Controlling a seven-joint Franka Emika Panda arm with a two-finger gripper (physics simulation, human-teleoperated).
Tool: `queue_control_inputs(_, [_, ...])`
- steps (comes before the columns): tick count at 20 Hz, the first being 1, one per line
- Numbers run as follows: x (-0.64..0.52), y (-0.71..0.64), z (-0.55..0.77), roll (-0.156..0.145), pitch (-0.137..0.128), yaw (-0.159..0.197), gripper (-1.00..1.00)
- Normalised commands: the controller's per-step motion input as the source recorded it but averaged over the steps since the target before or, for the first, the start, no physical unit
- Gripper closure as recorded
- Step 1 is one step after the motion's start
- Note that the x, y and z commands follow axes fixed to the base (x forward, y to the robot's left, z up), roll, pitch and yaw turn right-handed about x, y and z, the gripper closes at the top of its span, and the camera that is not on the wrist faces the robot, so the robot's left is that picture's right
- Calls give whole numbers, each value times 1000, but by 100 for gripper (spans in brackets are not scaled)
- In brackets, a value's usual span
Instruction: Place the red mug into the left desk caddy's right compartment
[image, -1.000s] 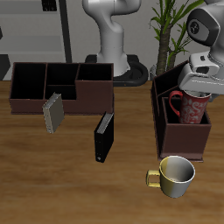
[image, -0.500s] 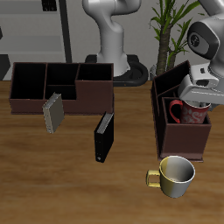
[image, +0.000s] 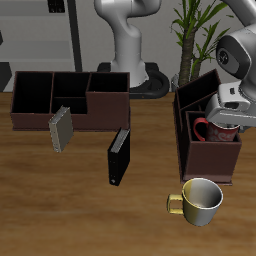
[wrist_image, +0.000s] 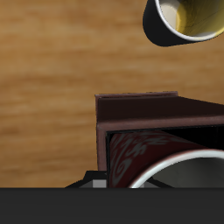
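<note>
The red mug (image: 213, 129) sits low inside the right compartment (image: 216, 150) of the left desk caddy (image: 188, 128), the end effector (image: 226, 112) grasping its rim (fingers hidden). Releasing off-centre, it could tilt against the wall.

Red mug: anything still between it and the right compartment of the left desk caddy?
Nothing visible. The red mug sits low inside the right compartment of the left desk caddy, with the gripper above its rim.

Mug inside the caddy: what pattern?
Red mug: mottled red and white, clearest in the wrist view.
</note>
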Motion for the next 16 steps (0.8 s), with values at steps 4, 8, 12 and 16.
queue_control_inputs(4, [-12, -38, 1, 6, 23, -28, -100])
queue_control_inputs(8, [-154, 29, 164, 35, -26, -2, -100])
queue_control_inputs(12, [-243, 27, 311, 35, -66, -2, -100])
queue_control_inputs(16, [-257, -122, 330, 37, -66, -9, -100])
